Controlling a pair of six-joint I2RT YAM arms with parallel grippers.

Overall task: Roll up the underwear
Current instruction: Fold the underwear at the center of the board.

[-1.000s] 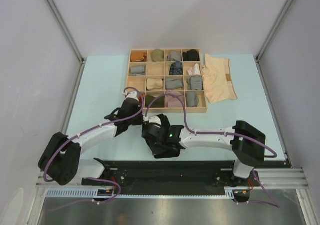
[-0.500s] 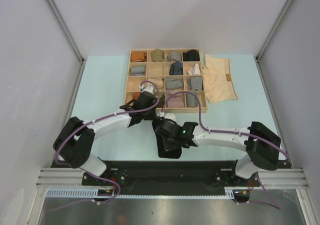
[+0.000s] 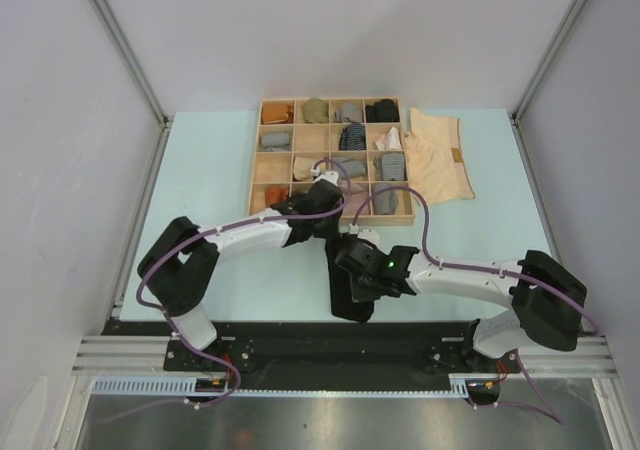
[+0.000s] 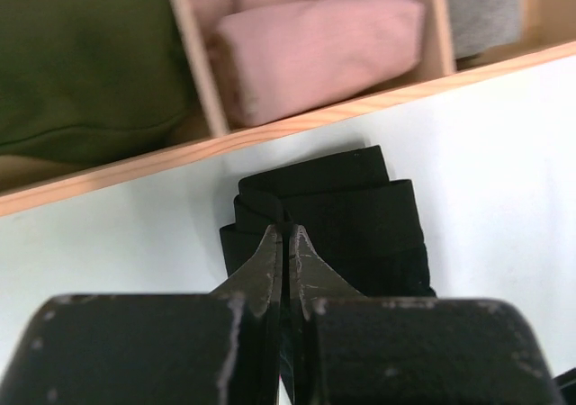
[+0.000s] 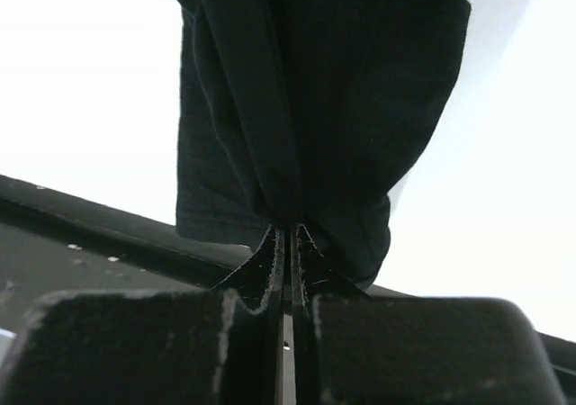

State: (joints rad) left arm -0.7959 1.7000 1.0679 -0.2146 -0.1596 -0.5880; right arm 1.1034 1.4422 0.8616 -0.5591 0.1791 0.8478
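Black underwear (image 4: 360,216) gripped by left fingers (image 4: 261,265), right fingers (image 5: 264,263).

Bright, even overhead light with only faint, soft shadows. In the wrist views the surface (image 5: 81,81) glares nearly white and the black underwear (image 5: 342,81) loses detail. The housings of the left end effector (image 4: 286,232) and right end effector (image 5: 286,232) are blurred.

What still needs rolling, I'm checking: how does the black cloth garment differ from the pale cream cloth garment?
The black cloth garment is pinched by the left pincer and right pincer; the pale cream cloth garment is untouched. Black is bunched narrow; cream lies spread flat. Both sit outside the wooden tray.
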